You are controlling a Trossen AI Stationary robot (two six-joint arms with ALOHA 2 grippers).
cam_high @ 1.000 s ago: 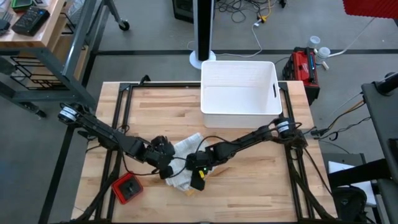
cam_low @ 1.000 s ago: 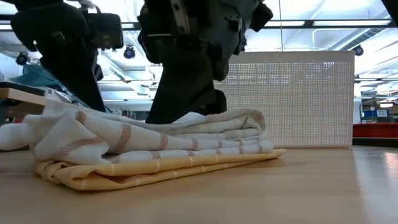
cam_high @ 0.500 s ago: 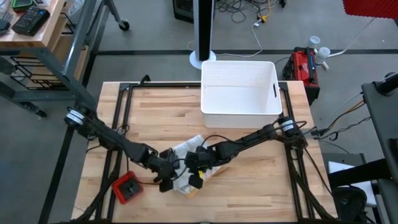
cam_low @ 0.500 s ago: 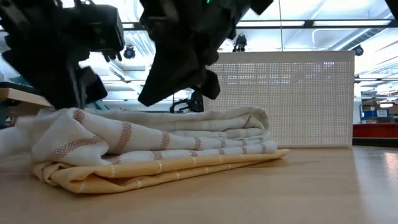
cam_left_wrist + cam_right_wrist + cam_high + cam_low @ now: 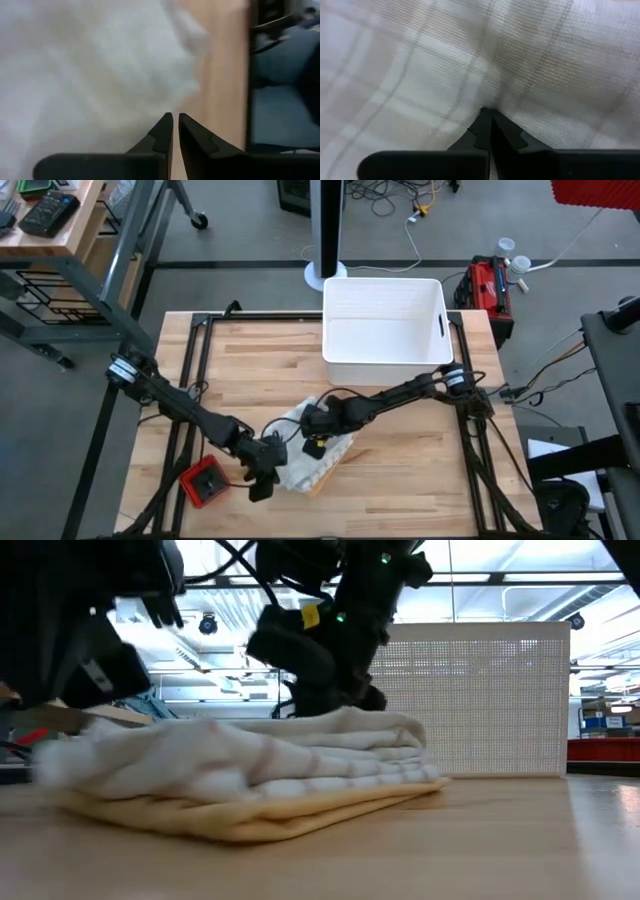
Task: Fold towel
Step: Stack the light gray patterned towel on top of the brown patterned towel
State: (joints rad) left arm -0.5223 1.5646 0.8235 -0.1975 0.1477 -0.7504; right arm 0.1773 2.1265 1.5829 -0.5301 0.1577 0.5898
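Towel [image 5: 312,452], cream with woven stripes and a yellow underlayer, lies bunched in uneven layers near the front middle of the wooden counter [image 5: 400,480]. White bin [image 5: 384,320] stands at the far edge, well apart. Right gripper [image 5: 312,421] presses into the towel's far side, fingers closed with cloth flat under their tips. Left gripper [image 5: 262,476] sits at the towel's near-left edge, fingers nearly closed, empty. Red device [image 5: 205,482] lies just beside it. Risk: pressing while sliding could drag layers askew, spoiling the fold.
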